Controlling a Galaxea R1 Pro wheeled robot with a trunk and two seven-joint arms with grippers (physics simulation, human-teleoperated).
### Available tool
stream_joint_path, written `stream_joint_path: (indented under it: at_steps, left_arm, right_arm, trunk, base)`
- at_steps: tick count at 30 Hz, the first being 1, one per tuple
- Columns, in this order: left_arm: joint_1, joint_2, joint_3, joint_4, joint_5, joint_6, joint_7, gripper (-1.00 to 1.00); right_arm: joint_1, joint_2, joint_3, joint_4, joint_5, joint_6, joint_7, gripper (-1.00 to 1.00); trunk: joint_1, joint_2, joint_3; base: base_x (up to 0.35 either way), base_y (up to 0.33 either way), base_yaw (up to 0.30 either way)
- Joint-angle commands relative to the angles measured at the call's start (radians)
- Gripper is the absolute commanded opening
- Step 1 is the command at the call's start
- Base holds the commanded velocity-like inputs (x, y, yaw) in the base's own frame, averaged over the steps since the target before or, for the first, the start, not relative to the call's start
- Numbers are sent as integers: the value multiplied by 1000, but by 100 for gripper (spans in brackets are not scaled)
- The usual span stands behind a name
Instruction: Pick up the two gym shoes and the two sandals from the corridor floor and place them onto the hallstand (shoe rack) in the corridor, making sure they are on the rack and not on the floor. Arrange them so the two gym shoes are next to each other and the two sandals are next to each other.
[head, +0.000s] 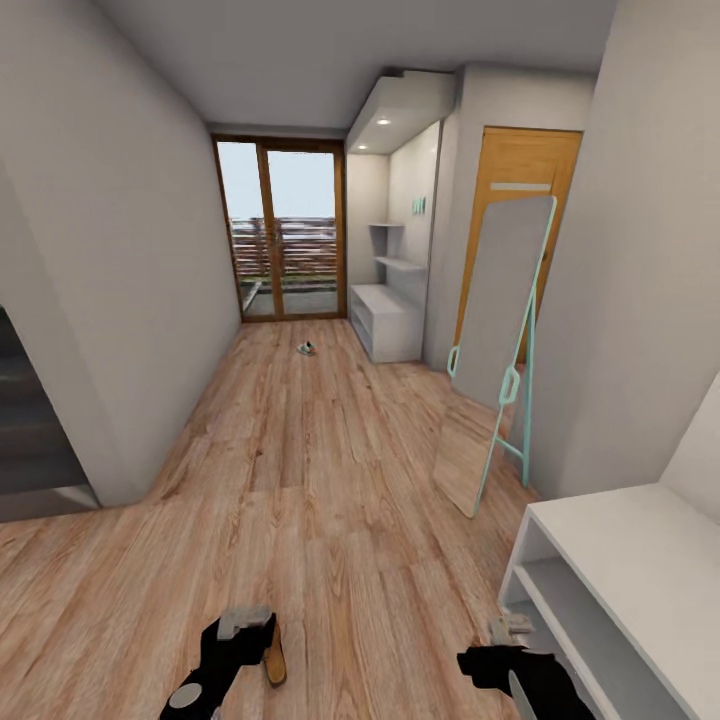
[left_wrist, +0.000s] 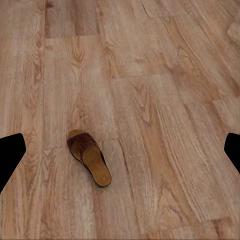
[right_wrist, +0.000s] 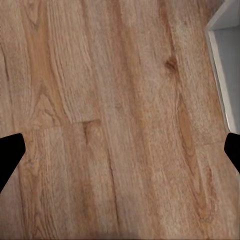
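The head view looks down a corridor floor (head: 300, 440) of warm brown wood-grain planks toward a glass door (head: 280, 230) in a wooden frame at the far end; beside that door, on the right wall, stands the light-grey hallstand (head: 385, 320), a low bench base with two staggered slab shelves above it; on the planks just in front of it, near the door, lies a small white object with dark marks that looks like a gym shoe (head: 307, 348), too small to make out further; a tall mirror (head: 497, 350) in a mint-green frame leans against the right wall nearer the camera, in front of a wooden door (head: 520, 160); a white open-shelf unit (head: 620, 580) fills the lower right corner; the left gripper (head: 245, 622) hangs low over the floor with a brown sandal (head: 275, 655) lying on the planks just beside it, partly hidden by the arm; in the left wrist view the same sandal (left_wrist: 90, 157) rests flat on the wood, tan footbed up and wide brown strap across the toe end, clear of both dark fingertips (left_wrist: 10, 152), which sit far apart at the picture's edges, so the left jaws stand wide and grip nothing; the right gripper (head: 508, 630) hovers beside the white unit, and its wrist view shows bare planks with a corner of that unit (right_wrist: 227, 45), fingertips (right_wrist: 10, 155) likewise spread wide and empty.
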Motion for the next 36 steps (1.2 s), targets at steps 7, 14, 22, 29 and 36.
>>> stream_joint_path:
  at_steps: [7,14,22,29,36]
  left_arm:
    - [-10,0,1,0,3,1,-1,100]
    - [-11,-3,-2,1,5,0,-1,100]
    - [-11,-2,-2,1,52,0,-2,100]
    - [-11,-2,-2,1,87,0,-3,100]
    - [-11,-2,-3,2,94,0,-3,100]
  right_arm:
    - [-8,-2,3,-18,-1,18,3,100]
    - [-9,-1,7,-20,1,19,3,100]
    - [-9,1,7,-19,2,19,3,100]
    - [-9,1,7,-19,1,19,3,100]
    - [-9,1,7,-19,0,19,3,100]
  trunk:
    - [0,-1,-1]
    - [0,-1,-1]
    - [0,-1,-1]
    - [0,-1,-1]
    - [0,-1,-1]
  base:
    - [0,0,0]
    - [0,0,0]
    - [52,0,55]
    - [96,0,226]
    - [31,0,278]
